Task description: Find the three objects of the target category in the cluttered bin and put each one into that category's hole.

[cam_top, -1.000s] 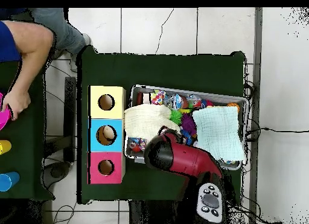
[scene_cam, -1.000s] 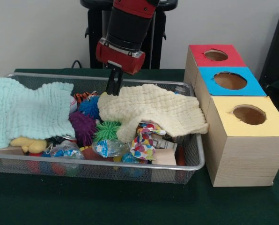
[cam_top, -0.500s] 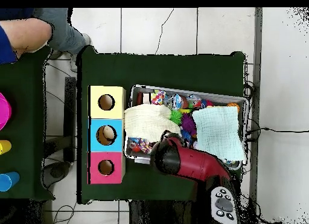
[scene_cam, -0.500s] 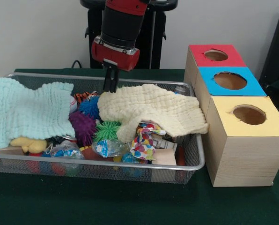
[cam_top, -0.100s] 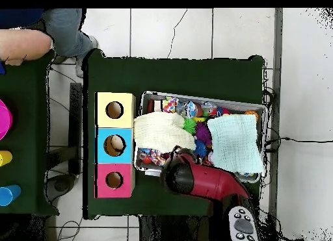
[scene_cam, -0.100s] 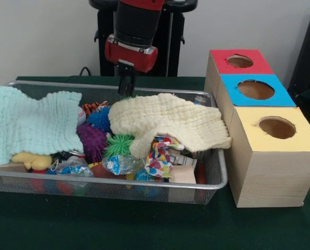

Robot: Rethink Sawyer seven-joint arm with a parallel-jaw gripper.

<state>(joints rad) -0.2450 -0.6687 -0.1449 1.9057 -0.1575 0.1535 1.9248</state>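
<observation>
Gripper over bin, holding nothing.
You see the gripper with fingers pressed together, empty, above the far edge of the cream cloth in the wire bin; spiky balls lie just beside the cloth.

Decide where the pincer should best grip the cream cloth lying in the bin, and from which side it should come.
Judging by its pose, grip the cream cloth at its rear edge, coming straight down from above. That edge lies raised over the toys just below the pincer, and the cloth is limp, so a pinched fold should lift it.
</observation>
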